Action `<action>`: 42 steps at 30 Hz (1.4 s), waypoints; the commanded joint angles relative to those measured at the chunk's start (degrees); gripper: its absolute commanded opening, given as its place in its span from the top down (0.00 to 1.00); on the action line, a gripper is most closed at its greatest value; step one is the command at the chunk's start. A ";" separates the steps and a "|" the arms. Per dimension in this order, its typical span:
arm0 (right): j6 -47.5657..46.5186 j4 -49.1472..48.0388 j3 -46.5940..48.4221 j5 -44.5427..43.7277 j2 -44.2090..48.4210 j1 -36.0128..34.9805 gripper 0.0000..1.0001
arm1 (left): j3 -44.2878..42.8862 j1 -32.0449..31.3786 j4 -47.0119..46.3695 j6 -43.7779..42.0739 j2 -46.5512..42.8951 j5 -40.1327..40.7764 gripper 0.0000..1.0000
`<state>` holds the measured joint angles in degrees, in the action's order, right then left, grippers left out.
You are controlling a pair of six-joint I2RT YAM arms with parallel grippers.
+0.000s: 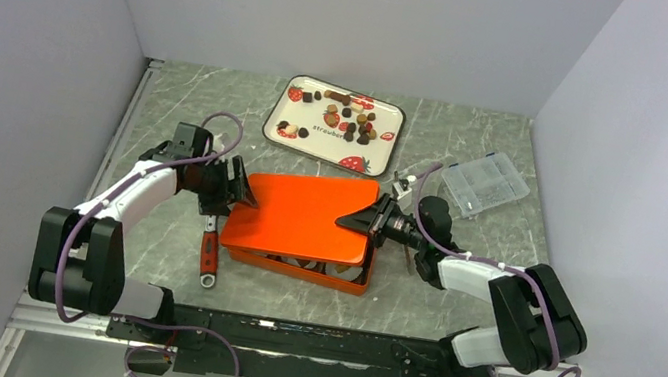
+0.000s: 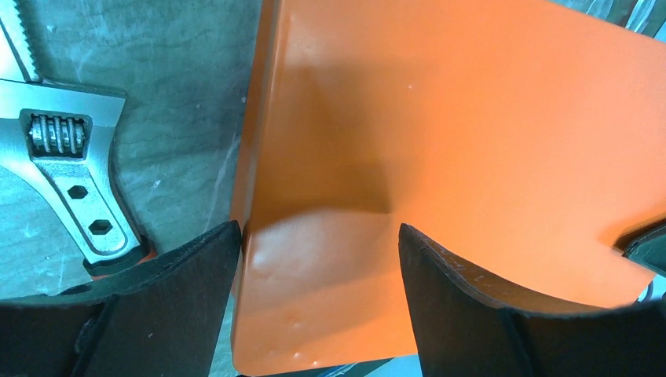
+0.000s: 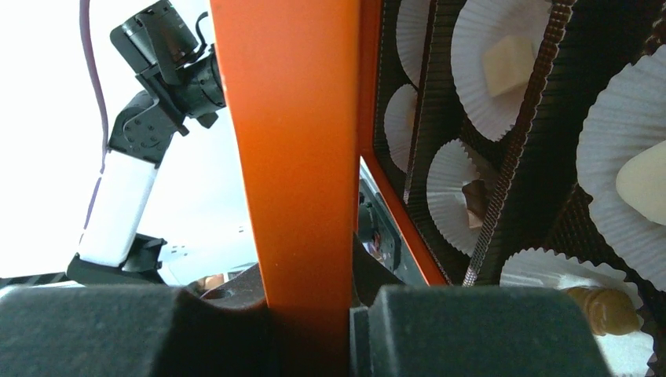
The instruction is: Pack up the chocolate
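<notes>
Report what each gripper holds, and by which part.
The right gripper is shut on the orange lid, pinching its right edge. The left gripper holds nothing; its jaws stand open at the lid's left edge.

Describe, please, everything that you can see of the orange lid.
The orange lid is a flat, smooth rectangle with rounded corners and a shallow turned-down rim, glossy like painted metal or plastic. It sits askew over the orange box, covering most of it, with paper cups showing along the near side. The right gripper is shut on its right edge. The left gripper is open, its fingers astride the lid's left edge; whether they touch it cannot be told.
</notes>
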<state>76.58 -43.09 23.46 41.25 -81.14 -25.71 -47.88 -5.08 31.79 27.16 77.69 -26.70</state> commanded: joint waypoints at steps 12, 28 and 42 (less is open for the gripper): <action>-3.56 -1.44 -2.34 -0.14 1.95 1.63 0.80 | 0.43 -1.40 2.83 -2.71 -2.51 -1.07 0.24; -7.35 6.49 -1.92 -0.35 3.70 2.63 0.64 | -0.02 -2.78 3.30 -3.58 -1.32 -1.08 0.28; -12.02 16.85 -2.05 -0.08 7.90 5.78 0.59 | 0.02 -3.95 2.92 -3.82 -0.44 -0.26 0.29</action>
<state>67.20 -27.68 21.02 40.97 -75.70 -20.82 -47.59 -8.29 34.96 24.45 76.77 -26.81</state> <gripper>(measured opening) 0.411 0.716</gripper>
